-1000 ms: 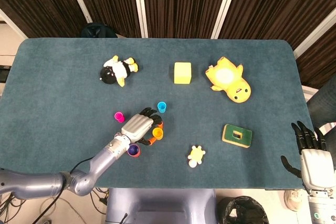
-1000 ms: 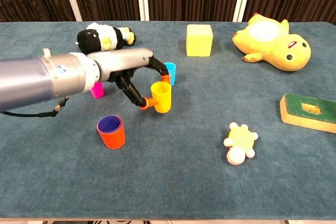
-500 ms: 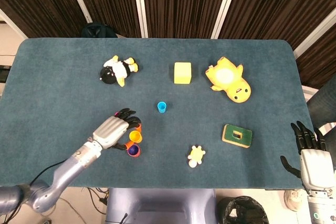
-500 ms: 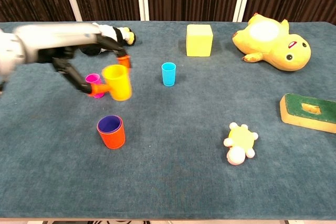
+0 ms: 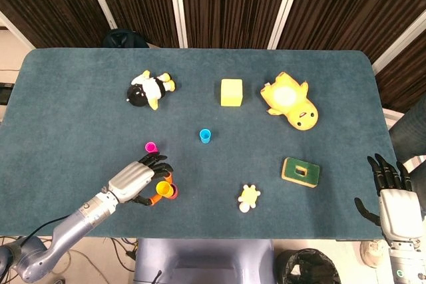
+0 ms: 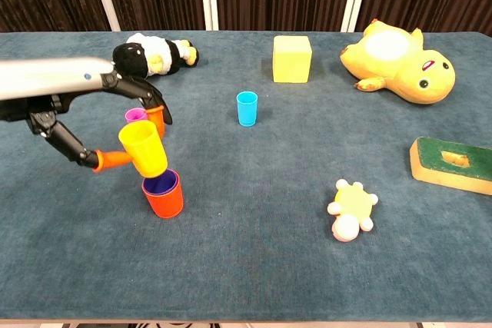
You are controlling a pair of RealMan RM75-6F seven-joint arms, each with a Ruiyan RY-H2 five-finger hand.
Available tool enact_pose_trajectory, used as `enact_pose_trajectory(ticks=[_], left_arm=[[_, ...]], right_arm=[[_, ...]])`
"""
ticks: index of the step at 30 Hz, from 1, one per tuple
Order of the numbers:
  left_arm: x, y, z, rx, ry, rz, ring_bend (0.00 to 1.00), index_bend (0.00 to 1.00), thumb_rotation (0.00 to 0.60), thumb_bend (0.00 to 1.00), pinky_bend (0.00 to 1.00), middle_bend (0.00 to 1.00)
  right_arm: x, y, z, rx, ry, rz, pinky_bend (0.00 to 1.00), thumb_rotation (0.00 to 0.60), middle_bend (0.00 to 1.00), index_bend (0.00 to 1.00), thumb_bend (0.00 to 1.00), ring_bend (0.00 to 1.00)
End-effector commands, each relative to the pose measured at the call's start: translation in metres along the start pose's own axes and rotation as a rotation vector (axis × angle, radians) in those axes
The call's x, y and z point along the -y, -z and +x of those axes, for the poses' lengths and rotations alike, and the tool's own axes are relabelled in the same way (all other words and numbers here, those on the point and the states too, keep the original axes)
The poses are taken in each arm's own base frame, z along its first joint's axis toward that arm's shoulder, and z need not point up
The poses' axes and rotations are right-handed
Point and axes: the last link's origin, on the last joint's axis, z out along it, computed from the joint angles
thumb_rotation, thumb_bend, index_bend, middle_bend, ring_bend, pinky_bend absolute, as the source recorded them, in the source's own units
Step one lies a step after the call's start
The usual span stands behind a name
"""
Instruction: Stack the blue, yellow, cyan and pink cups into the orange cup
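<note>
My left hand (image 5: 136, 177) holds the yellow cup (image 6: 143, 147) tilted, just above the orange cup (image 6: 163, 197). The orange cup stands upright near the table's front left, and the blue cup (image 6: 160, 183) sits inside it. In the head view the yellow cup (image 5: 162, 187) covers most of the orange cup (image 5: 173, 193). The pink cup (image 5: 151, 146) stands behind the left hand (image 6: 100, 86), partly hidden by its fingers in the chest view. The cyan cup (image 6: 247, 107) stands alone at mid-table. My right hand (image 5: 393, 194) hangs off the table's front right corner, fingers spread and holding nothing.
A penguin plush (image 5: 150, 89), a yellow block (image 5: 231, 92) and a yellow duck plush (image 5: 289, 101) lie along the back. A green block (image 5: 300, 171) and a small yellow toy (image 5: 248, 197) lie at the front right.
My left hand carried the yellow cup from beside the cyan cup leftward and toward the front, ending just over the orange cup. The right hand stayed put.
</note>
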Motion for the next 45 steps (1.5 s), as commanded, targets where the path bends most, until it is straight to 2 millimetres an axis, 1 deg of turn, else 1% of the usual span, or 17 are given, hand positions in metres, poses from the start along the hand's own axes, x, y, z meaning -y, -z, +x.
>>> enact_pose_trajectory(ticks=[1, 7, 16, 28, 31, 37, 40, 45], left_arm=[[0.001, -0.002, -0.005, 0.010, -0.008, -0.005, 0.06, 0.43, 0.600, 0.34, 0.03, 0.23], [0.004, -0.009, -0.015, 0.008, -0.039, 0.004, 0.06, 0.43, 0.600, 0.34, 0.03, 0.23], [0.003, -0.018, -0.023, 0.014, -0.078, 0.004, 0.06, 0.42, 0.600, 0.34, 0.03, 0.23], [0.002, -0.022, -0.026, 0.005, -0.090, 0.012, 0.06, 0.42, 0.600, 0.34, 0.03, 0.23], [0.003, -0.021, -0.026, 0.002, -0.093, 0.019, 0.06, 0.38, 0.600, 0.33, 0.02, 0.22], [0.007, -0.020, -0.028, 0.035, -0.133, 0.035, 0.05, 0.25, 0.600, 0.25, 0.02, 0.18], [0.009, -0.019, -0.026, 0.043, -0.147, 0.048, 0.05, 0.19, 0.600, 0.24, 0.02, 0.17], [0.004, -0.019, -0.014, -0.019, -0.110, 0.061, 0.05, 0.19, 0.600, 0.24, 0.02, 0.18]], right_arm=[[-0.001, 0.000, 0.001, -0.003, 0.000, -0.002, 0.06, 0.600, 0.07, 0.05, 0.32, 0.14], [0.000, 0.000, 0.000, 0.000, -0.002, 0.002, 0.06, 0.600, 0.07, 0.05, 0.32, 0.14], [0.000, 0.000, 0.000, 0.000, -0.002, 0.001, 0.06, 0.600, 0.07, 0.05, 0.32, 0.14], [-0.001, 0.001, 0.001, -0.006, -0.006, -0.002, 0.06, 0.600, 0.07, 0.05, 0.32, 0.14], [-0.001, 0.000, 0.001, -0.005, -0.006, -0.001, 0.06, 0.600, 0.07, 0.05, 0.32, 0.14], [0.000, 0.000, 0.001, -0.005, -0.004, -0.001, 0.06, 0.600, 0.07, 0.05, 0.32, 0.14], [0.000, 0.000, 0.001, -0.005, -0.004, -0.001, 0.06, 0.600, 0.07, 0.05, 0.32, 0.14], [0.001, 0.000, 0.000, -0.002, -0.004, 0.000, 0.06, 0.600, 0.07, 0.05, 0.32, 0.14]])
